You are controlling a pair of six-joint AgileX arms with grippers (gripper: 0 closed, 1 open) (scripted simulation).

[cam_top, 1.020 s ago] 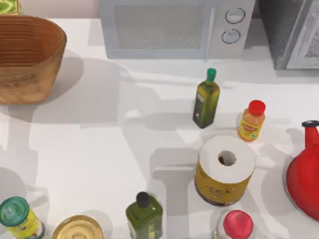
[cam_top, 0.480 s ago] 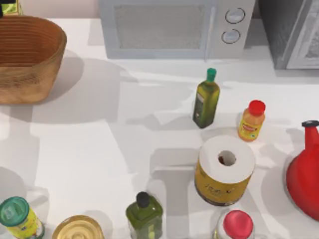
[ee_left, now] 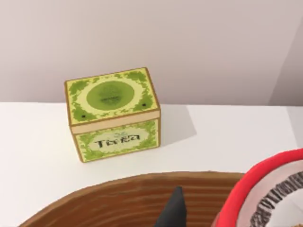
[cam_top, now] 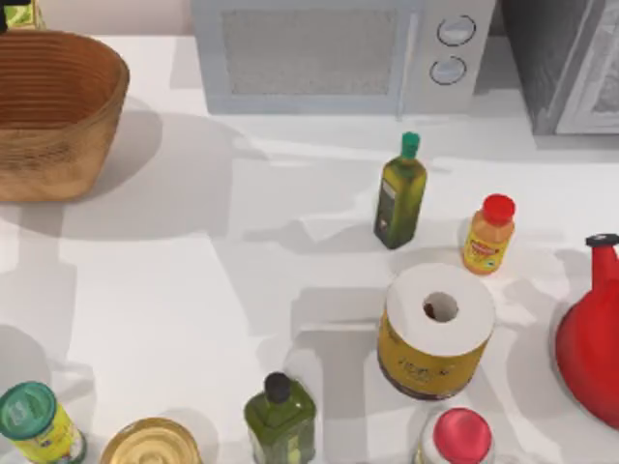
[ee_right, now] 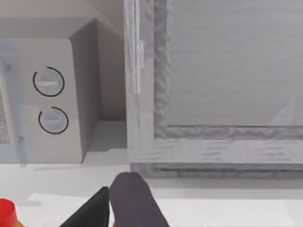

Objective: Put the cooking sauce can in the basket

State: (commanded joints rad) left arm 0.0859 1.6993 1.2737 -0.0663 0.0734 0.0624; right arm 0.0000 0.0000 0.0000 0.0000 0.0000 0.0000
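The wicker basket (cam_top: 92,145) stands at the table's far left back corner. In the left wrist view its brown rim (ee_left: 104,203) runs just below the camera. The cooking sauce can (ee_left: 265,184), red with a silver ribbed rim, hangs tilted over that rim. My left gripper (ee_left: 208,210) is shut on it, with one dark fingertip (ee_left: 173,210) showing beside the can. My right gripper (ee_right: 111,201) is parked over the right side, facing the grey cabinet, its fingers together with nothing between them.
A green tea box (ee_left: 113,113) sits behind the basket against the wall. The microwave (cam_top: 338,58) fills the back middle. Two oil bottles (cam_top: 399,193), an orange sauce bottle (cam_top: 488,235), a paper roll (cam_top: 437,327), a red kettle (cam_top: 590,338) and jars (cam_top: 37,420) crowd the right and front.
The arm's shadow on the table has slid left toward the basket, and a dark tip has appeared at the top view's top left corner. Nothing on the table has moved.
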